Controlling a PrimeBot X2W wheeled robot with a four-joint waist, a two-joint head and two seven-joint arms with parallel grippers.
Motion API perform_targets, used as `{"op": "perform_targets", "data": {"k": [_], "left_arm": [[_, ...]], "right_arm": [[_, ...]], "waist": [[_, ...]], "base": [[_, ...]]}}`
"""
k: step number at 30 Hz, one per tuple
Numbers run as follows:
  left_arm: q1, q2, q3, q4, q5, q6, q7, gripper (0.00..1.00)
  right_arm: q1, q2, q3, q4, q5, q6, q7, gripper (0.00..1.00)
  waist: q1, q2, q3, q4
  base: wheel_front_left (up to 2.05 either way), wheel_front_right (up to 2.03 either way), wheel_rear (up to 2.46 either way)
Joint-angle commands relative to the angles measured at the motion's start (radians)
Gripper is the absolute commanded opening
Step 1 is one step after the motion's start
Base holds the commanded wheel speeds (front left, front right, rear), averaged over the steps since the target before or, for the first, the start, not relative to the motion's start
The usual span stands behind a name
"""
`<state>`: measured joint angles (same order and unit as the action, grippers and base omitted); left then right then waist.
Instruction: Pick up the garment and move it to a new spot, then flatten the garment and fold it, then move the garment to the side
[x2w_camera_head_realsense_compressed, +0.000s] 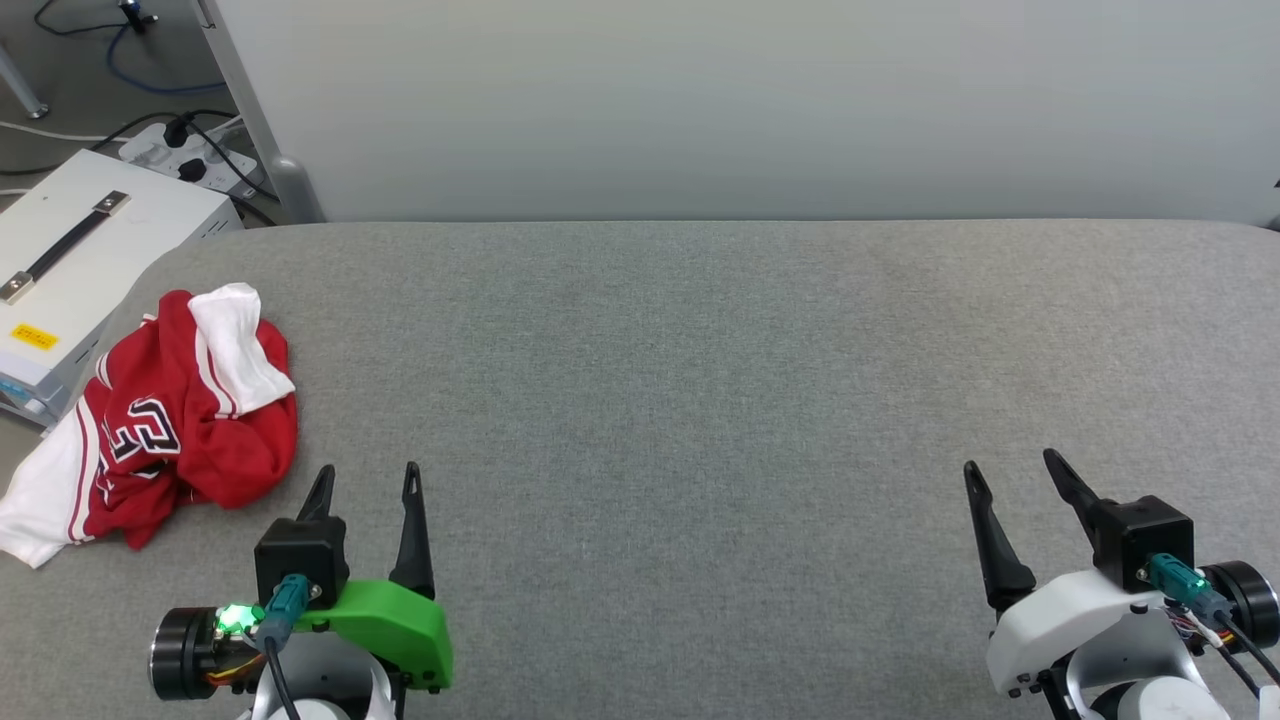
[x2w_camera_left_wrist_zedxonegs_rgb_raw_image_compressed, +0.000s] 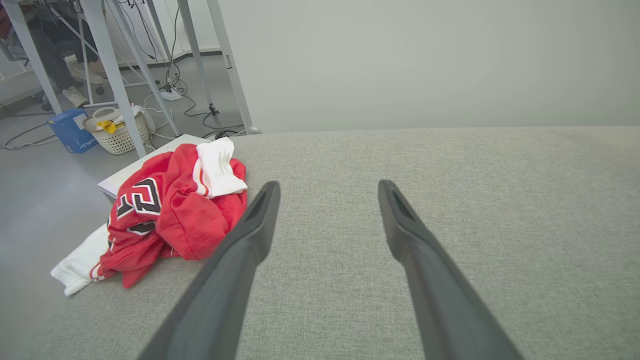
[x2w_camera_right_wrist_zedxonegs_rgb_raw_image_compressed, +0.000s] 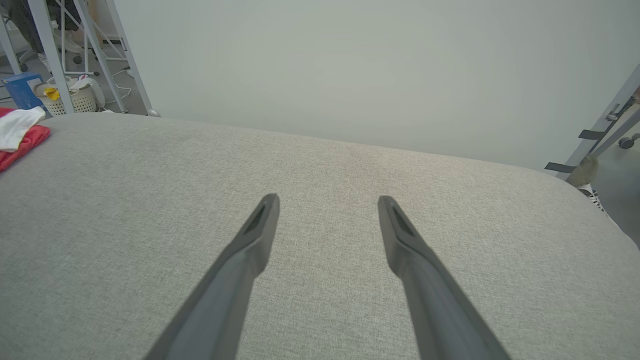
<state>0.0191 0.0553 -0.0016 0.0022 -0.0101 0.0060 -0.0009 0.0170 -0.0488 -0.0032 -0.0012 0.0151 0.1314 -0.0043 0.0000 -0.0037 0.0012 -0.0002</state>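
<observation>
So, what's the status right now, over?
Left hand open, empty. Right hand open, empty. Red jersey crumpled at grey table left edge. Nothing between it and left hand.

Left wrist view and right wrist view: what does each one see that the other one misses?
Left wrist view: the left claw, open, the garment as a whole crumpled heap with its black number, and a white box beside it. Right wrist view: the right claw, open, the table at its rounded corner and a grey metal frame past it. Both: a bit of the red garment, the white basket, the blue box, the grey table and the pale wall.
</observation>
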Motion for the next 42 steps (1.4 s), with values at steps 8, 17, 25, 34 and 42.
{"op": "perform_targets", "data": {"k": [8, 17, 25, 34, 42], "left_arm": [[-0.002, -0.001, -0.012, -0.004, -0.009, 0.021, -0.026, 1.0], [-0.004, -0.001, -0.022, -0.009, -0.011, 0.033, -0.044, 1.0], [-0.002, -0.001, -0.03, -0.01, -0.011, 0.044, -0.061, 1.0], [0.0, -0.002, -0.041, -0.009, -0.011, 0.053, -0.079, 1.0], [0.002, -0.002, -0.051, -0.004, -0.01, 0.061, -0.098, 1.0]], "right_arm": [[0.0, 0.0, -0.012, -0.013, 0.04, 0.0, -0.025, 1.0], [0.003, 0.0, -0.021, -0.03, 0.074, 0.0, -0.043, 1.0], [0.01, 0.0, -0.023, -0.041, 0.095, 0.0, -0.06, 1.0], [0.019, -0.001, -0.023, -0.046, 0.108, 0.0, -0.078, 1.0], [0.029, -0.001, -0.028, -0.046, 0.122, 0.0, -0.097, 1.0]], "waist": [[0.0, 0.0003, 0.002, 0.0], [0.0, 0.0006, 0.002, 0.001], [0.0, 0.0008, 0.0, 0.001], [0.0, 0.0011, -0.001, 0.001], [0.0, 0.0014, 0.0, 0.001]], "base": [[0.0, 0.0, 0.0], [0.0, 0.0, 0.0], [0.0, 0.0, 0.0], [0.0, 0.0, 0.0], [0.0, 0.0, 0.0]]}}
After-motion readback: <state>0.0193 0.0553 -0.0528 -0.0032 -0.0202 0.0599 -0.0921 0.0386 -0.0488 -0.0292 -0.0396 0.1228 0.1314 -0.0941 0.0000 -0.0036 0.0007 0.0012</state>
